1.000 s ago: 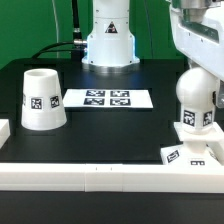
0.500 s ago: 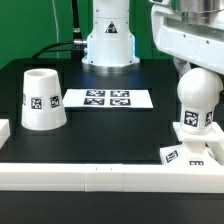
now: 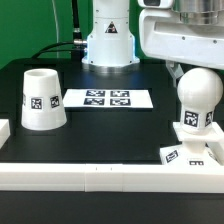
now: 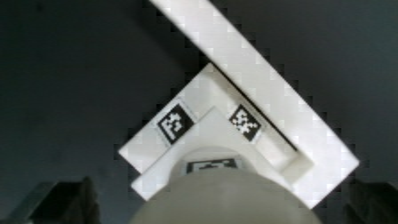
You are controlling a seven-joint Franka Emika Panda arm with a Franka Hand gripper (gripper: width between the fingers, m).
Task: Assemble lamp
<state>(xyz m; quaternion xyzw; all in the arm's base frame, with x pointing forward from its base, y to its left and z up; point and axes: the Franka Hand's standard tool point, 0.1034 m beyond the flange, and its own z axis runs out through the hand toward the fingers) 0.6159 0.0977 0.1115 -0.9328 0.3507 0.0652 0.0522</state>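
White shade (image 3: 43,98) only in exterior view (wrist view: bulb (image 4: 222,200) atop base (image 4: 210,118))

The shade (image 3: 42,98), bulb (image 3: 199,92) and base (image 3: 193,152) were white, each bearing black-and-white square tags. The marker board (image 3: 106,98) was white with four such tags. The worktop (image 3: 110,135) was black, the backdrop (image 3: 35,25) green.

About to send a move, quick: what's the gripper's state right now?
Gripper: looks open, around the bulb, gripping nothing.
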